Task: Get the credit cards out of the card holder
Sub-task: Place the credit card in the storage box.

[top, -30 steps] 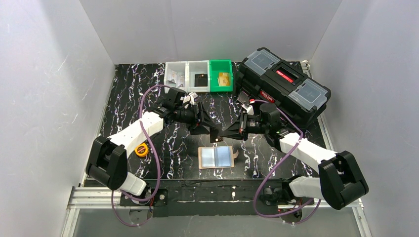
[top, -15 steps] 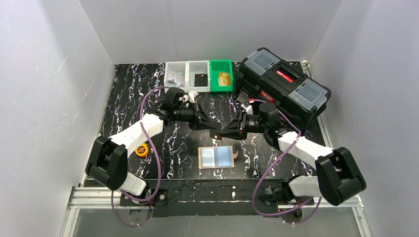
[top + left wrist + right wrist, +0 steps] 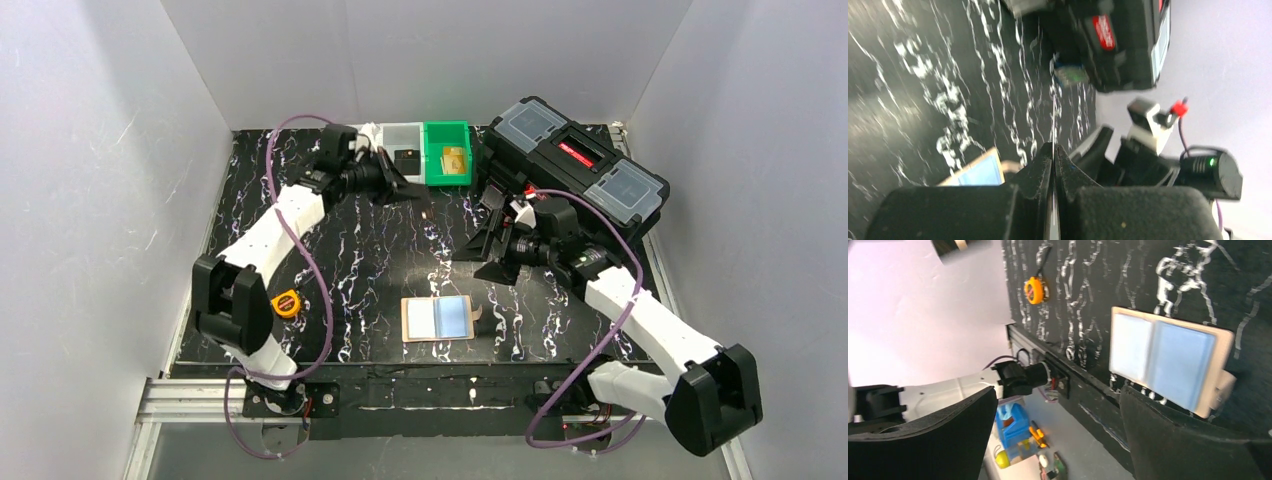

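The left jaws, upper middle of the overhead view beside the parts bins [image 3: 405, 127], are clenched on a thin credit card [image 3: 1053, 117] seen edge-on. The right jaws hang released, right of centre. The card holder [image 3: 437, 318] lies open on the tabletop [image 3: 330, 270], lower centre, with pale blue cards [image 3: 1175, 365] showing inside.

Card holder [image 3: 1168, 360] lying open and flat on the black marbled table [image 3: 1088, 315], orange tape measure [image 3: 1034, 290] well apart from it, right gripper [image 3: 1058, 390] spread wide in the foreground.
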Robot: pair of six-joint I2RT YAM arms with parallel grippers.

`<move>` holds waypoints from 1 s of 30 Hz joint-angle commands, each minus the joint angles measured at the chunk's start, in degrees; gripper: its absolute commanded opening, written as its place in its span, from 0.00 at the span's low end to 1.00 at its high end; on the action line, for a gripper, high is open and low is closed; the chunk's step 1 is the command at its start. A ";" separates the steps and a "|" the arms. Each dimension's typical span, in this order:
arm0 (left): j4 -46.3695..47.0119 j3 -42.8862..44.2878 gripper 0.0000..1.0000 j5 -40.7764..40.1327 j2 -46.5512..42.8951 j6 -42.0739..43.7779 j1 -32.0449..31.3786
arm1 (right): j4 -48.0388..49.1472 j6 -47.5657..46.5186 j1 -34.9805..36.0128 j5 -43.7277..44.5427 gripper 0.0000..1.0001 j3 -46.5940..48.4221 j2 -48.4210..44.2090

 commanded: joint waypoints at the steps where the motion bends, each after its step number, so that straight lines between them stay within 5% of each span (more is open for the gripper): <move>1: -0.58 8.91 0.00 -4.54 7.13 7.10 3.52 | -12.41 -6.39 -0.26 7.46 0.98 2.43 -3.28; 17: -3.95 58.37 0.00 -8.74 47.76 15.39 8.66 | -24.47 -12.25 -0.26 14.52 0.98 0.95 -11.73; 30: -3.15 63.94 0.03 -7.96 55.73 15.20 10.81 | -24.71 -14.17 -0.26 14.64 0.98 1.10 -8.35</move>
